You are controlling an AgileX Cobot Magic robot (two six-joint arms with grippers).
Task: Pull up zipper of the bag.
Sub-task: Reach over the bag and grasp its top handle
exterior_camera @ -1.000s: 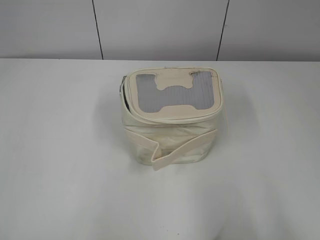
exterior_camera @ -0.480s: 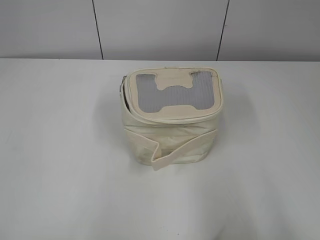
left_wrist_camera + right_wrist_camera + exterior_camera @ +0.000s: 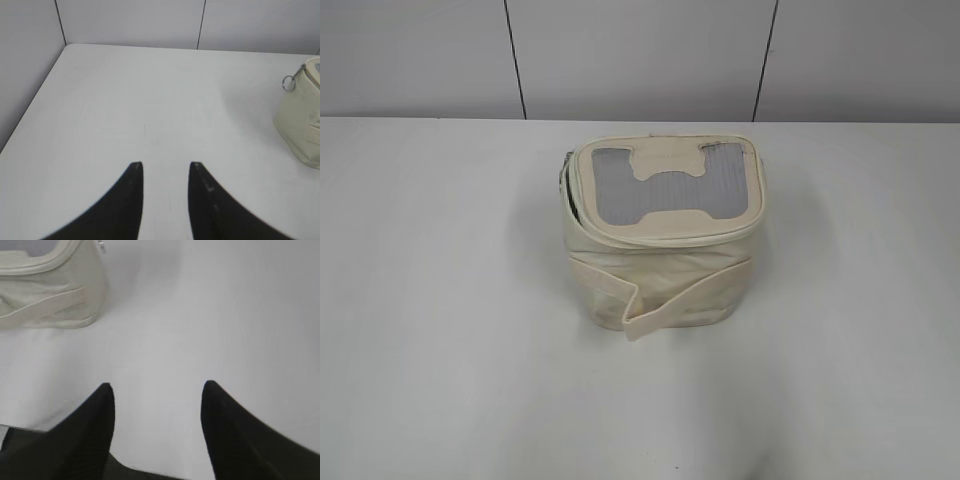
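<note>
The cream bag (image 3: 660,265) stands upright on the white table in the exterior view, its grey mesh top with the bone-shaped patch (image 3: 665,163) facing up and a wide strap around its body. The zipper (image 3: 665,237) runs under the lid rim; the lid gapes at the left rear. A silver ring pull (image 3: 288,82) shows in the left wrist view at the bag's corner (image 3: 302,125). My left gripper (image 3: 166,166) is open over bare table, left of the bag. My right gripper (image 3: 157,387) is open, apart from the bag (image 3: 50,290). Neither gripper shows in the exterior view.
The white table (image 3: 440,300) ends at a grey panelled wall (image 3: 640,55) behind the bag. The left wrist view shows the table's left edge (image 3: 30,110) next to a wall.
</note>
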